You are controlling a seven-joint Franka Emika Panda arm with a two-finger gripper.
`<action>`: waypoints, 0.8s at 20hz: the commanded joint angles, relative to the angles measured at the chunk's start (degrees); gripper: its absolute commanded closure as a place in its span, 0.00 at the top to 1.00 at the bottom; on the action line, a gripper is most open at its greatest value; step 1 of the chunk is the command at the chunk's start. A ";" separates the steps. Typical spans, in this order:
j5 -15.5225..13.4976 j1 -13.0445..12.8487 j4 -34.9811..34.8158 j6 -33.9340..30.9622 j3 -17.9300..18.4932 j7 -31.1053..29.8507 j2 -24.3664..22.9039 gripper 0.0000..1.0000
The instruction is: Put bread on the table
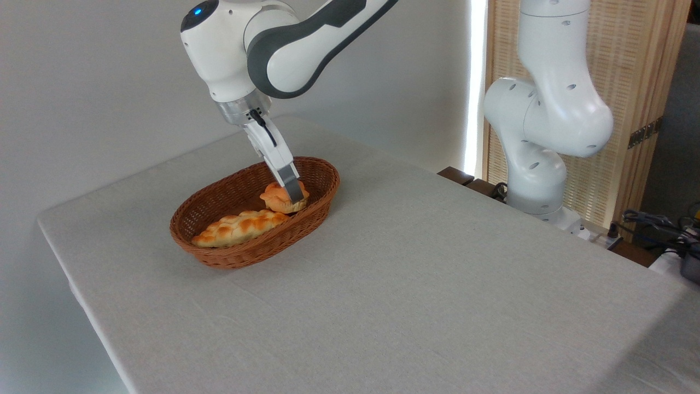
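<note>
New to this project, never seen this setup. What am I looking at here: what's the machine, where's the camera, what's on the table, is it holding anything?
It is one picture, taken by a fixed camera looking down at the table from an angle. The white and grey machine is a robot arm; its base stands at the right behind the table, and it reaches over to the left. At its tip is a two-finger gripper, pointing down into an oval wicker basket. Two pieces of bread lie in the basket: a small round orange bun and a longer braided loaf. The visible finger lies against the bun, but whether the gripper has closed on it cannot be told from this view. The bun is not yet on the table.
</note>
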 commanded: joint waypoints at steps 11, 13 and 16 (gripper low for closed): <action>-1.03 0.12 0.28 0.69 0.27 0.40 0.46 0.00; -0.94 0.12 0.46 0.69 0.27 0.40 0.46 0.00; -0.94 0.47 2.03 0.61 0.71 0.31 0.37 0.00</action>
